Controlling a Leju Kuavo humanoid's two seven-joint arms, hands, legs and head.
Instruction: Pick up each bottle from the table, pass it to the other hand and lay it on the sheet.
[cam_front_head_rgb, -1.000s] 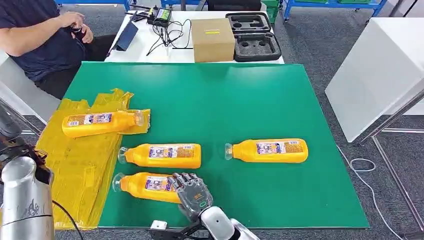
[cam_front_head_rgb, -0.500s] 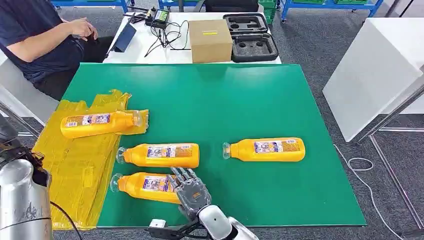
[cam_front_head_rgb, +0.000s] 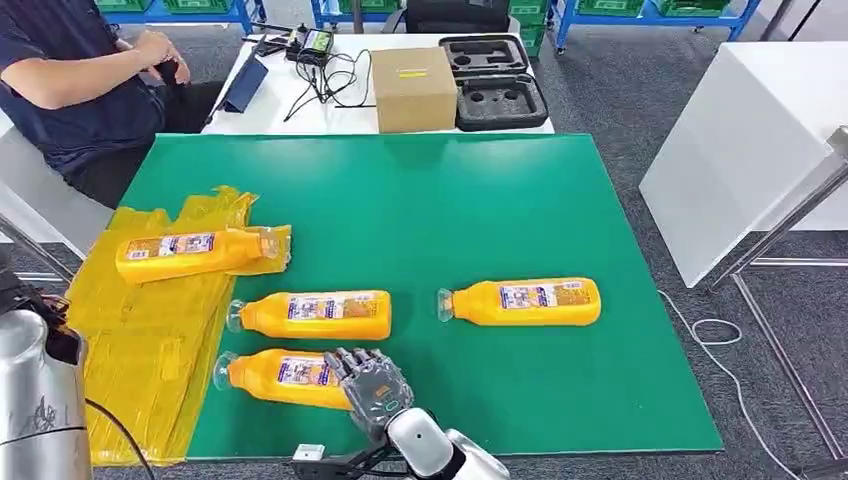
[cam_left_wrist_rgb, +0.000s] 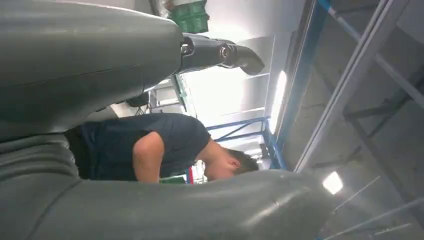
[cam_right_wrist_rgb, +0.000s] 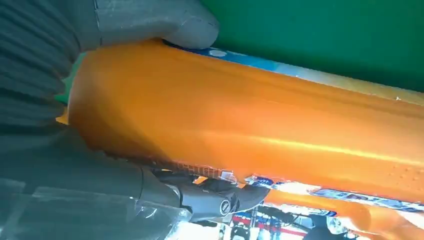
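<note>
Nearest me, my right hand (cam_front_head_rgb: 372, 385) wraps the base end of the closest bottle (cam_front_head_rgb: 285, 375), thumb (cam_right_wrist_rgb: 165, 22) on one side, darker fingers (cam_right_wrist_rgb: 220, 197) under the other; bottle is lying on the green tabletop (cam_front_head_rgb: 480, 200), neck pointing toward the yellow sheet (cam_front_head_rgb: 150, 330). Grip looks seated, so I judge the step is the lift. To do it well: squeeze firm, raise level so the neck end doesn't sag, keep clear of the second bottle (cam_front_head_rgb: 310, 314) just beside it, then bring it across for the left hand to take near the neck. Left hand (cam_left_wrist_rgb: 150, 210) is up at my side, looking at the ceiling; fingers seem apart, nothing in them. Third bottle (cam_front_head_rgb: 520, 302) lies well apart toward my right. One bottle (cam_front_head_rgb: 195, 252) is already on the sheet, which hangs off the tabletop's left edge, crinkled. Farther back: white table with a cardboard box (cam_front_head_rgb: 414, 88), black foam case (cam_front_head_rgb: 498, 82), cables (cam_front_head_rgb: 320, 60). Seated person (cam_front_head_rgb: 70, 90) at far left. Grey carpet floor, white panel (cam_front_head_rgb: 740, 150) at right.
</note>
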